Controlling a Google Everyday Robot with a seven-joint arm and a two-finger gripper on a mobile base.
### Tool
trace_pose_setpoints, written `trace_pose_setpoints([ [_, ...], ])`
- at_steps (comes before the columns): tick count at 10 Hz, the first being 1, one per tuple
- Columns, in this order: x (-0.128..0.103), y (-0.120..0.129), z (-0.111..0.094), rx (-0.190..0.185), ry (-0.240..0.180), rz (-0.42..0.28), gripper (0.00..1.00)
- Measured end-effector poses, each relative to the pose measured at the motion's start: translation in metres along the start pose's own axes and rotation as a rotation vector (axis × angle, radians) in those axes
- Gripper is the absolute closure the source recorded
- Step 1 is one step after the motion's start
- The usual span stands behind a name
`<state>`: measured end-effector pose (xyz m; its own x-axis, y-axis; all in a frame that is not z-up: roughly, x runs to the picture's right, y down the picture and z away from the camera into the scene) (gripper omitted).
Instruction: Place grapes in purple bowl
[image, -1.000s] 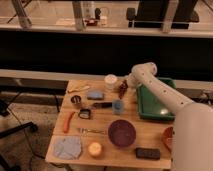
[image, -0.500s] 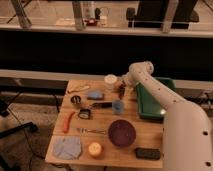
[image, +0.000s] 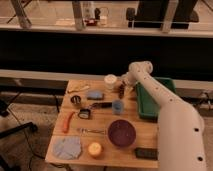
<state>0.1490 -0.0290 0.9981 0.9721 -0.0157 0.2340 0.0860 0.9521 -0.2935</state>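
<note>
Found the jaws low over the far part of the counter (image: 102, 120), at the end of the white arm (image: 150, 87), bent downward from its elbow. Could not tell whether spread or pressed together: made out only a small dark mass at that spot. Took the lower part of that mass for the grapes (image: 121, 93), right at the jaws, on or just above the wood. Could not tell whether pinched or merely touched.

Spotted a white cup (image: 110, 80) just beside the jaws, to the picture's left and slightly farther back. Noted a green tray (image: 150, 102) close on the opposite side, partly covered by the arm. Saw a small blue cup (image: 118, 106) near the jaws, on the camera's side of them. Placed the purple bowl (image: 121, 133) further along that same line, past the blue cup and well apart from the jaws, upright on the wood.

Noted a pale blue block (image: 94, 94) near the jaws to the picture's left. Found a long red-orange pepper (image: 67, 121) well apart from the jaws, toward the near left. Saw a blue cloth (image: 67, 147) and a round yellow-orange thing (image: 94, 148) at the near edge, farthest from the jaws. Spotted a flat dark oblong (image: 146, 153) just beyond the bowl.
</note>
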Motion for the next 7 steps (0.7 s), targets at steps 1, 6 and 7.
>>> trace_pose_setpoints([
  [1,0.004,0.0,0.006,0.001,0.0,0.007,0.2],
  [6,0.014,0.012,0.028,-0.017,-0.016,0.036,0.52],
  [7,0.014,0.012,0.026,-0.018,-0.014,0.032,0.63],
])
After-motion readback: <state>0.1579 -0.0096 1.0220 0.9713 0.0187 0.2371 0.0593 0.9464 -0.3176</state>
